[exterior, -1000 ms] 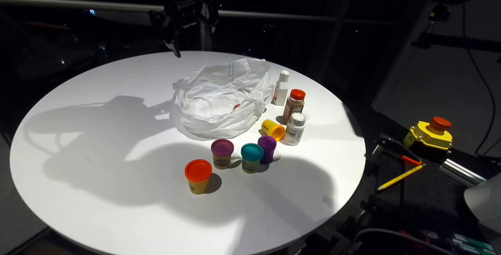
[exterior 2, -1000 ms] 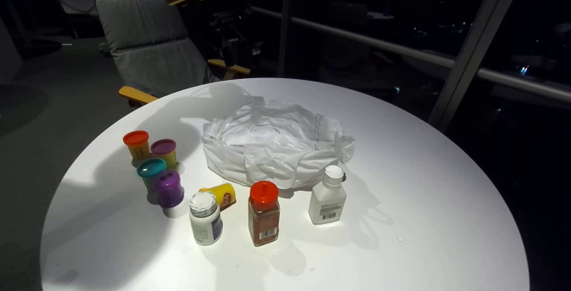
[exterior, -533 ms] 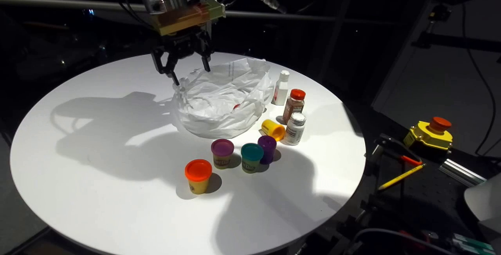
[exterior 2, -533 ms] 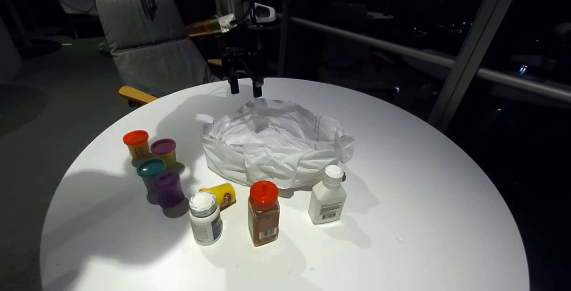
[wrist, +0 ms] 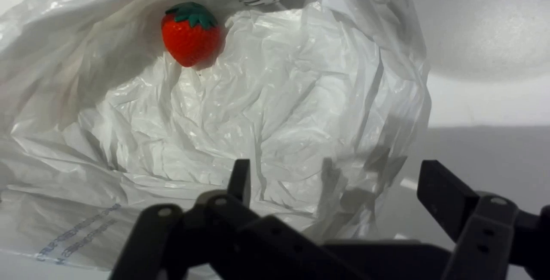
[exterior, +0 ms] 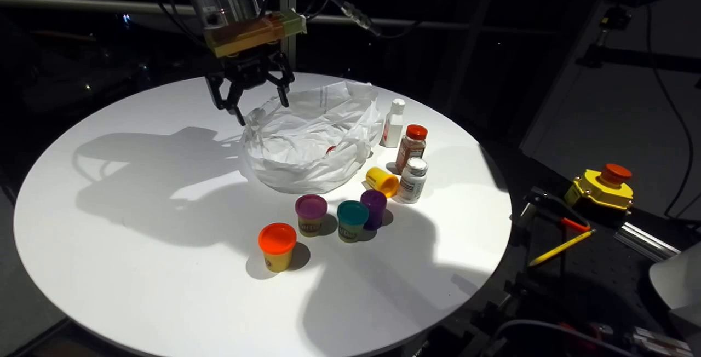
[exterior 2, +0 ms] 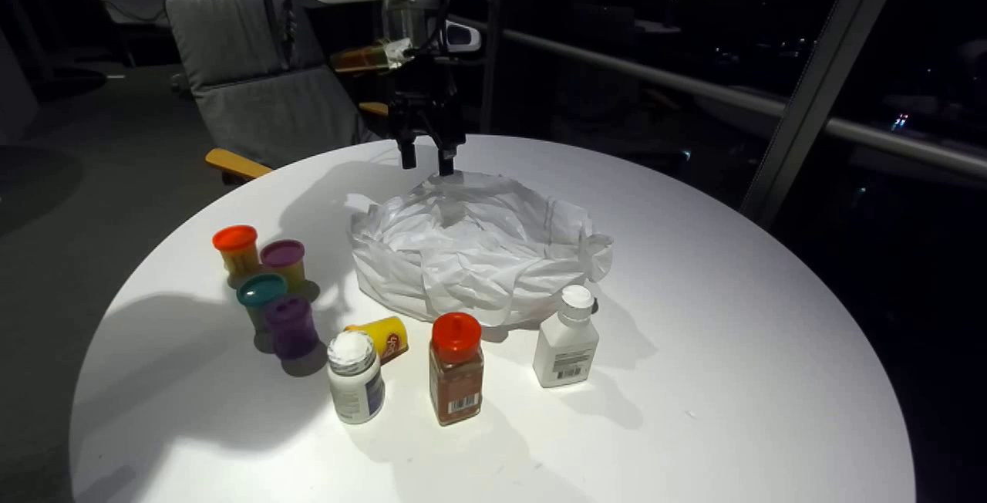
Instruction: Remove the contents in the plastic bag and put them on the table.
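Wrist view: see a red strawberry (wrist: 190, 39) with green leaves lying inside the crinkled whitish plastic bag (wrist: 292, 108). Cannot read the two lines of blue print (wrist: 77, 231) on the plastic. Find the gripper (wrist: 337, 177) with fingers spread wide, one tip over the bag, its mate past the edge; cannot tell about contact. Near the bag, on the round white table (exterior: 181, 291), count an orange-red-lidded pot (exterior: 278, 246), plum-lidded pot (exterior: 311, 217), teal-lidded pot (exterior: 351, 223) and purple pot (exterior: 376, 210), all upright, then a yellow pot (exterior: 379, 180) on its side, red logo too blurred to read. Just beside, note a round white bottle (exterior 2: 356, 379); next along, a red-capped jar (exterior 2: 456, 372) and square white bottle (exterior 2: 567, 341), both with barcodes (exterior 2: 463, 403), print too small to read. Off the table, spot a yellow box (exterior: 599, 191).
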Available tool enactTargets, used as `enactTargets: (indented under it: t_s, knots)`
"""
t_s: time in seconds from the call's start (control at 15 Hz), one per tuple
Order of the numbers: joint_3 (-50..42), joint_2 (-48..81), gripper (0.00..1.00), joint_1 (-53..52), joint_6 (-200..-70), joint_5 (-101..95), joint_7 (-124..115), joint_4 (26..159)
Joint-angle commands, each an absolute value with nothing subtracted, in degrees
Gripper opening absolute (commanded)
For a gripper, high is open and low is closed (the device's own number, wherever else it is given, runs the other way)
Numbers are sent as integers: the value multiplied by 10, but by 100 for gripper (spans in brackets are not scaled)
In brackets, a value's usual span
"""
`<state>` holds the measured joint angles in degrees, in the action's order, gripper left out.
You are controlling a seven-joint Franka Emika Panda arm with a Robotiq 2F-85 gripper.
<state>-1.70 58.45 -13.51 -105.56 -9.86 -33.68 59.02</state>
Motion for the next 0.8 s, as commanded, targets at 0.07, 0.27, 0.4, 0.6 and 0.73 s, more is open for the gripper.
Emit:
enactTargets:
  t_s: [0.07, 0.27, 0.4, 0.6, 0.73]
  knots:
    - [-32, 588, 100, -144, -1051, -92, -342, 589]
    - [-33, 569, 100, -138, -1080, -102, -369, 643]
    - [-46, 566, 100, -139, -1094, -95, -367, 667]
    - [-51, 550, 100, -128, -1117, -93, -355, 726]
    - [-58, 547, 100, -123, -1132, -96, -353, 754]
